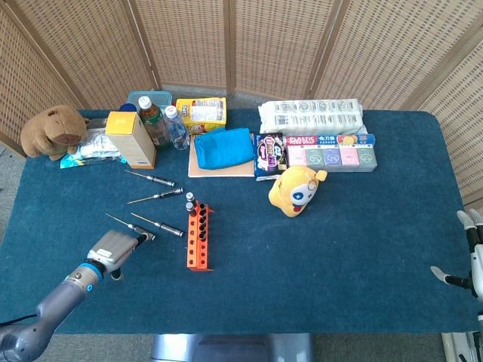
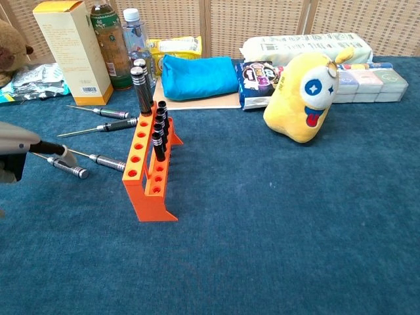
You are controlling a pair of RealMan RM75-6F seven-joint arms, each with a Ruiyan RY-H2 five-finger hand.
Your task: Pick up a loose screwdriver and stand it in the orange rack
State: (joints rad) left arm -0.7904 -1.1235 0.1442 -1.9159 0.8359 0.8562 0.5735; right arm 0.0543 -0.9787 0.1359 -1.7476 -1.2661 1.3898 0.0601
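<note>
Head view puts my left robot hand (image 1: pixel 112 250) low on the counter (image 1: pixel 339 249), its fingers (image 1: pixel 142 237) touching a loose screwdriver (image 2: pixel 63 167); whether they clamp it I cannot tell. Just right stands the orange rack (image 1: pixel 198 237), with 3 more screwdrivers (image 1: pixel 154 179) nearby. Only the fingers, thumb and part of the palm of my right robot hand (image 1: pixel 472 253) show, spread apart.

A big blue counter (image 1: pixel 362 249) holds many things. An orange rack (image 1: pixel 198 237) stands near the front left, with four loose screwdrivers (image 1: pixel 151 178) lying on the counter to its left. A yellow plush toy (image 1: pixel 296 190) sits in the middle. At the back are a brown plush animal (image 1: pixel 51 130), a yellow box (image 1: pixel 131 139), two bottles (image 1: pixel 162 123), a blue pouch (image 1: pixel 223 147) and a white pack (image 1: pixel 311 115).
</note>
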